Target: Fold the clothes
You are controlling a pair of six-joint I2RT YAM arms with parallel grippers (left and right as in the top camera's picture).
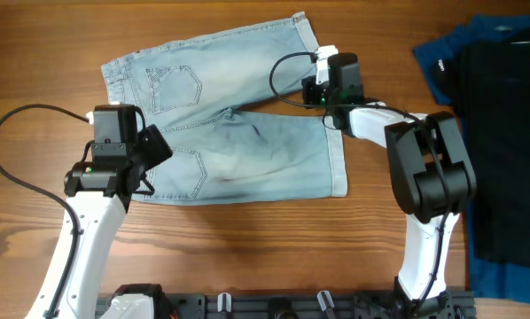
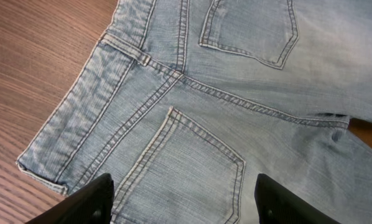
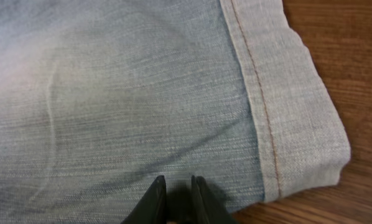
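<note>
The clothes, pale light-blue denim shorts point(image 1: 229, 124), lie flat on the table with the back pockets up, the waistband at the left and the cuffed leg hems at the right. My left gripper point(image 1: 145, 164) hovers open over the waistband end. In the left wrist view its fingers point(image 2: 93, 202) stand wide apart over the lower back pocket point(image 2: 186, 168). My right gripper point(image 1: 314, 93) is at the inner edge of the far leg near its hem. In the right wrist view this gripper point(image 3: 176, 186) is pinched narrow on the denim edge, beside the cuff point(image 3: 285, 106).
A large black garment point(image 1: 504, 151) lies at the right edge of the table, over a royal-blue garment point(image 1: 460, 53) at the far right. Bare wooden table point(image 1: 247, 257) shows in front of the shorts.
</note>
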